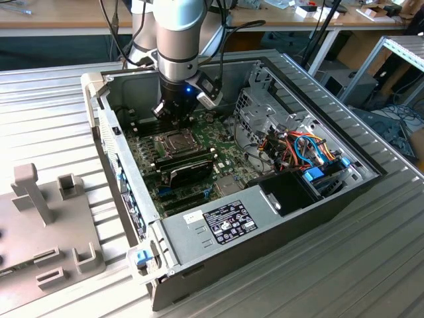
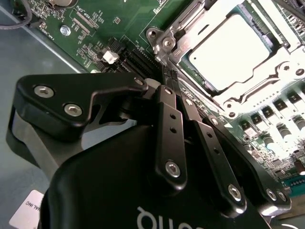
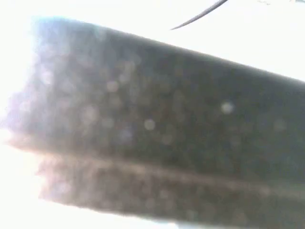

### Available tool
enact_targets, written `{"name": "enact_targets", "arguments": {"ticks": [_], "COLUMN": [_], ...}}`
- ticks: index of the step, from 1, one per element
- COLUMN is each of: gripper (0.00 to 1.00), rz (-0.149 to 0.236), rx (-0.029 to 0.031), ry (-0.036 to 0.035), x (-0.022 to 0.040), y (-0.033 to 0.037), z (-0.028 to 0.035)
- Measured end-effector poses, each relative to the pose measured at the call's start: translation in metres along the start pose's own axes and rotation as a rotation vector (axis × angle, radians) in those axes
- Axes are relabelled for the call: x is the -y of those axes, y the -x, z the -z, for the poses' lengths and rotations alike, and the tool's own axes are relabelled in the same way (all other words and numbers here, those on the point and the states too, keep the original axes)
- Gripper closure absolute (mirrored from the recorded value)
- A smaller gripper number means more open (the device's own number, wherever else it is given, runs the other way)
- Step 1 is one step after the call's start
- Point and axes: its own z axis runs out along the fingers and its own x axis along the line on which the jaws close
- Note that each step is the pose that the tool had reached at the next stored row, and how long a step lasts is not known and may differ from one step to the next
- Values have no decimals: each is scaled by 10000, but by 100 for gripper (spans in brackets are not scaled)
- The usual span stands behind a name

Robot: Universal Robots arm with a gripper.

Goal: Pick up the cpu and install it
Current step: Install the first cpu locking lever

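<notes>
- Open grey metal computer case (image 1: 278, 218) holds green motherboard (image 1: 199, 142).
- Silvery square cpu (image 2: 232, 50) sits in metal-framed socket (image 2: 183, 24).
- Black gripper (image 2: 167, 76), fingers pressed together, empty, at socket's 12 o'clock in the exterior view.

cpu (image 2: 232, 51): smooth silvery metal lid, satin, glaring white under the light. Socket frame (image 2: 200, 21) around it: bare bright metal, shiny. Motherboard (image 2: 102, 21): glossy green board, small shiny solder points. Gripper (image 2: 167, 76): matt black metal links with bright steel screw heads; housing below is smooth black, slight sheen. Computer case (image 1: 265, 242): dull grey sheet metal, perforated bare-metal drive cage (image 1: 255, 109) inside. Power supply (image 1: 199, 225): grey metal, glossy black label. Table (image 1: 53, 112): ribbed brushed aluminium. Fixture block (image 1: 46, 218) at the exterior view's left: matt grey plastic, looks printed
</notes>
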Motion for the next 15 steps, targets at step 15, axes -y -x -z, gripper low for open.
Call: {"name": "enact_targets", "arguments": {"ticks": [15], "gripper": [89], "rz": [21], "rx": [-29], "ry": [-125], "x": [-9], "y": [36], "z": [216]}}
